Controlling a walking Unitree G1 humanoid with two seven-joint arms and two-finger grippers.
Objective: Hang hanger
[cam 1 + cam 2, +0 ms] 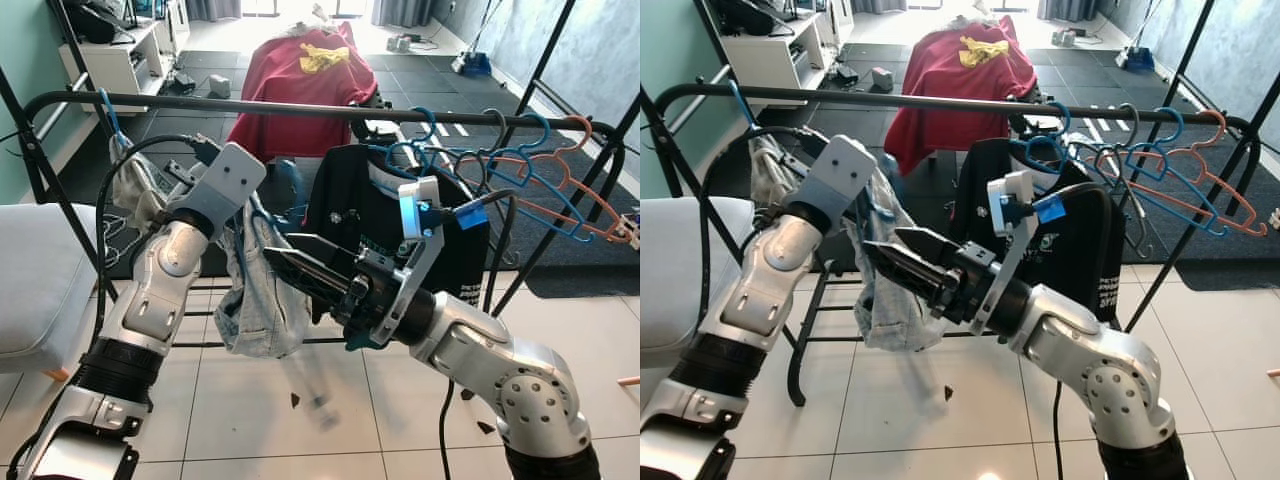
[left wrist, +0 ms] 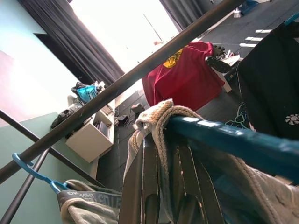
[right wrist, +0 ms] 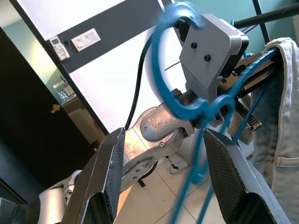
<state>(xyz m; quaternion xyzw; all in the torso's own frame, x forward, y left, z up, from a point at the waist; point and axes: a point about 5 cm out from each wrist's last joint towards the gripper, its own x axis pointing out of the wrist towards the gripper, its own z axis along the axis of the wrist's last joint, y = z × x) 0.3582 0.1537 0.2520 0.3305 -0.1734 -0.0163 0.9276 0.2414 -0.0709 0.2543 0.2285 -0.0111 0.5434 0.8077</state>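
Holding one blue hanger (image 3: 187, 100), left claw (image 2: 159, 186); right claw (image 3: 163, 182) open.

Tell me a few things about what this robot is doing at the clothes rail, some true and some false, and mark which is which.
1. The left gripper holds a blue hanger carrying jeans. True.
2. The right gripper is clamped shut. False: its fingers stand open around the hanger's neck.
3. That hanger already hangs on the rail. False: it is below the rail.
4. Empty hangers hang at the rail's right end. True.
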